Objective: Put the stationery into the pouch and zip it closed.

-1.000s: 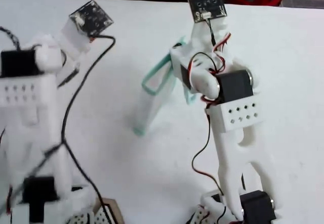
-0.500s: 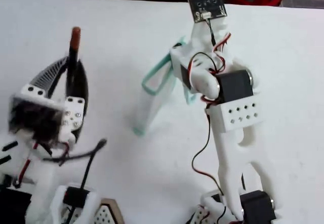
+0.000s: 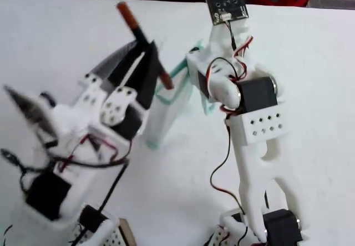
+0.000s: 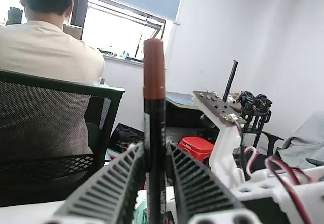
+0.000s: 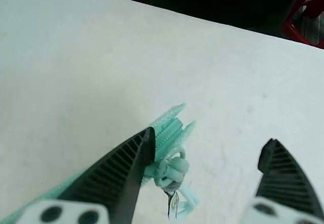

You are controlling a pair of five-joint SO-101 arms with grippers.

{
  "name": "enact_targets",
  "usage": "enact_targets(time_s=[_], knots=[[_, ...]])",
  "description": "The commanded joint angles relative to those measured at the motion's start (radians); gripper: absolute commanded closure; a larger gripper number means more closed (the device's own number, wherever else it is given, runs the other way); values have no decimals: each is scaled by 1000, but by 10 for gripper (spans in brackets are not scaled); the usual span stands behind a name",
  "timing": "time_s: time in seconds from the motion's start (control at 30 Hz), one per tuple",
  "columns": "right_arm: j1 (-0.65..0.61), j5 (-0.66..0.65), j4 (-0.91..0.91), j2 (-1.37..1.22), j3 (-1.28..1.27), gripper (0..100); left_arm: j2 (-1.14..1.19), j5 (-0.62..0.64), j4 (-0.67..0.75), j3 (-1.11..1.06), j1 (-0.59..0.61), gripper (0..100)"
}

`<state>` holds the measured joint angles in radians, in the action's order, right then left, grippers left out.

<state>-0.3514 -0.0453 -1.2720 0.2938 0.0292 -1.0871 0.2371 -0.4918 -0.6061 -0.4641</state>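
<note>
**White table with a mint-green pouch on it**

We've got a plain white tabletop (image 3: 316,57), and lying on it around the middle is a see-through mint-green zip pouch (image 3: 165,110), running from near-left to far-right. Its near end sits on bare table, while the far end goes under the right arm, so we can't follow it from above. In the right wrist view, the pouch's zipper end with its little cord pull (image 5: 172,176) sits down on the same white surface. The left arm's base (image 3: 91,226) and the right arm's base (image 3: 260,229) stand at the near edge, and we spot a wood-edged board (image 3: 125,234) just beside the left one.
</note>
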Motion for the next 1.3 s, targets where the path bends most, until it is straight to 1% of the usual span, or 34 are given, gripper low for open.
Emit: enact_targets(time_s=[0.0,0.1,0.23,0.3,0.4,0.53,0.67,0.8,0.87,0.93,1.13,1.23,1.27], knots=[[8,3,-1,-18,-28,669,96,5,91,-2,-24,963],[8,3,-1,-18,-28,669,151,3,157,-9,-19,969],[8,3,-2,-18,-28,669,200,3,161,-18,-19,971],[8,3,-2,-18,-28,669,213,3,181,-66,-19,970],[10,3,-2,-18,-28,669,216,-2,261,-155,-1,970],[10,3,1,-18,-28,669,214,-63,365,-232,44,972],[10,3,2,-18,-28,669,214,-63,368,-273,39,972],[48,3,4,-18,-28,669,214,-64,365,-279,47,972],[67,3,15,-18,-26,669,214,-66,333,-276,45,972],[73,3,19,-18,-26,669,214,-68,313,-275,41,972],[65,3,19,-18,-26,669,214,-69,311,-278,47,972],[65,5,19,-18,-26,669,213,-69,308,-279,47,957],[64,5,19,-18,-26,669,208,-68,299,-276,47,928]])
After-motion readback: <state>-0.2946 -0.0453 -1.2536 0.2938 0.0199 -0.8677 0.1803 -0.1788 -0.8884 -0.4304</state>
